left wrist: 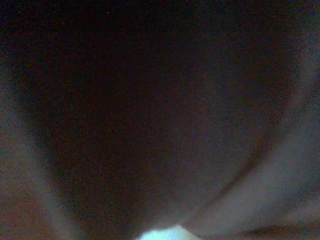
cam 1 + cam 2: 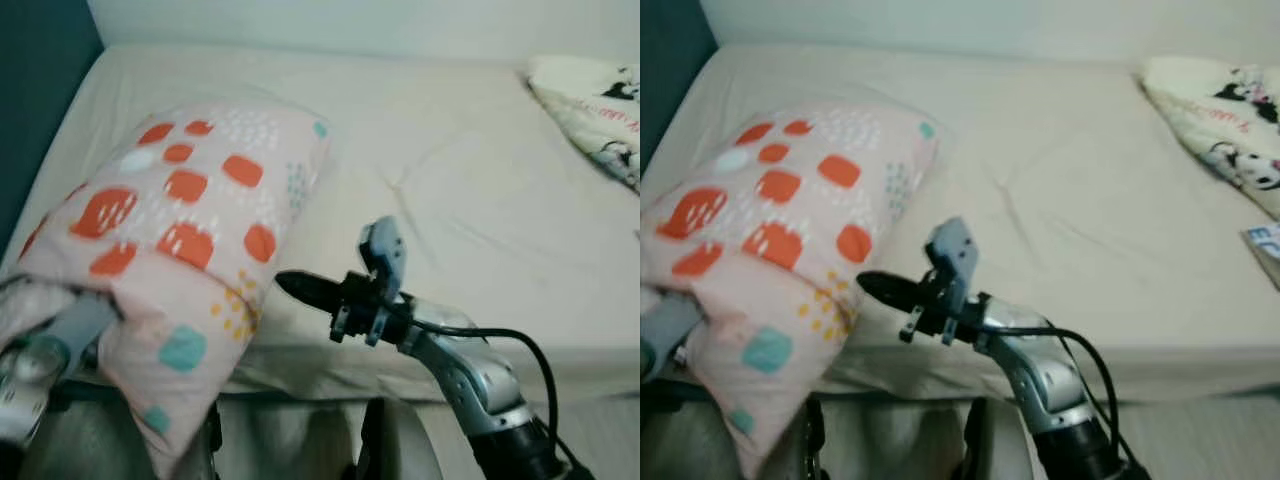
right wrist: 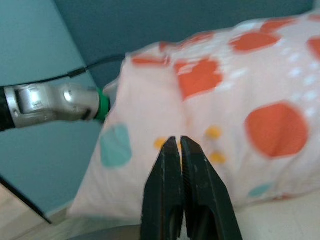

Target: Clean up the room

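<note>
— Pillow (image 2: 185, 210), pink with orange and teal patches, lay on the left side of the bed (image 2: 450, 180), its near end hanging over the bed's front edge. Where was the left arm?

— Left arm (image 3: 55, 102) reached in at that overhanging end, silver with a green ring, and its hand went under the pillow's fabric. The left wrist view was nearly black, so I could not tell whether that claw was spread or pinching anything.

— And the other one?

— The right gripper (image 2: 290, 285) was held out over the bed's front edge, pointing toward the pillow and just beside it. Its two black fingers (image 3: 172, 200) were pressed together with nothing between them. Whether the tips touched the fabric I could not tell. A black cable (image 2: 510, 345) looped back along the right forearm.

— Anything else on the bed?

— A cream blanket (image 2: 1220, 110) with cartoon prints was bunched at the far right corner, well apart from the pillow. The sheet between them showed a few creases. A dark teal wall (image 2: 40, 90) ran along the bed's left side.
</note>
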Controlling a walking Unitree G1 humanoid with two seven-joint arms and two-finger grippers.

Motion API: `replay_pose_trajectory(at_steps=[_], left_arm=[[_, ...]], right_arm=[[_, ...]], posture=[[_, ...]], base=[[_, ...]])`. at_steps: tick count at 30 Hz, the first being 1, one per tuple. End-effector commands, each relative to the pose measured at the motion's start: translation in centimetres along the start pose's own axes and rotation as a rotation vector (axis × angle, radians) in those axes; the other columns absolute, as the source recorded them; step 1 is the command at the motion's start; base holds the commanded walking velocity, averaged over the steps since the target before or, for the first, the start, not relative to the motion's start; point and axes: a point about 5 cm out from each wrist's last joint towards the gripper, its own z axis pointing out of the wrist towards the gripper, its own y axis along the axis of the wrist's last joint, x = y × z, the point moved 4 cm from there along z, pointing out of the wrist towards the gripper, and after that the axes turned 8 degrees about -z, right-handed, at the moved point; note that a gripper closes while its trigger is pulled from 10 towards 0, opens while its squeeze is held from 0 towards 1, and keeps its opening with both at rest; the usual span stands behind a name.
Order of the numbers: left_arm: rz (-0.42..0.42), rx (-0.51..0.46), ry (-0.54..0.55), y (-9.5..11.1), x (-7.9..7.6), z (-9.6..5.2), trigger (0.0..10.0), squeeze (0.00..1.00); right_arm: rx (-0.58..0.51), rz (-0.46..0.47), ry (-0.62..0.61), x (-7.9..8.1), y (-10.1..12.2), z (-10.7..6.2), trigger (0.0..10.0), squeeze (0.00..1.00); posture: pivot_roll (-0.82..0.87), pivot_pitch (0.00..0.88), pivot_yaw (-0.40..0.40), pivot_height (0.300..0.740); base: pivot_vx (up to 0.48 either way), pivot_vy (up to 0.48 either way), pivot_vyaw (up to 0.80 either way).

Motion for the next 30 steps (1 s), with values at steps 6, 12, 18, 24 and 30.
replay_pose_trajectory(at_steps=[6, 12, 18, 24, 30], left_arm=[[-0.190, -0.326, -0.261, 11.0, -4.2, 1.0, 10.0, 0.00], [-0.213, -0.340, -0.475, 13.1, -8.4, 0.8, 10.0, 0.00], [-0.180, -0.286, -0.529, 12.1, -10.9, 1.3, 10.0, 0.00], [-0.110, -0.182, -0.570, 8.0, -11.5, 1.0, 10.0, 0.00], [-0.100, -0.088, -0.705, 1.3, -11.2, -3.5, 10.0, 0.00]], right_arm=[[-0.019, 0.030, -0.037, 0.7, -0.4, 0.5, 10.0, 0.00], [-0.024, 0.048, -0.049, 1.2, -0.5, 0.8, 10.0, 0.00], [-0.019, 0.047, -0.082, 1.0, -0.7, 0.6, 10.0, 0.00], [-0.013, 0.041, -0.106, 0.7, -0.7, 0.0, 10.0, 0.00], [-0.011, 0.050, -0.157, -0.2, -0.7, -1.5, 10.0, 0.00]], posture=[[0.02, 0.167, 0.014, 0.573], [0.01, 0.164, 0.028, 0.573], [0.00, 0.163, 0.035, 0.573], [-0.01, 0.160, 0.042, 0.573], [0.01, 0.153, 0.047, 0.573]], base=[[0.000, 0.000, 0.00], [0.000, 0.000, 0.00], [0.000, 0.000, 0.00], [0.000, 0.000, 0.00], [0.000, 0.000, 0.00]])
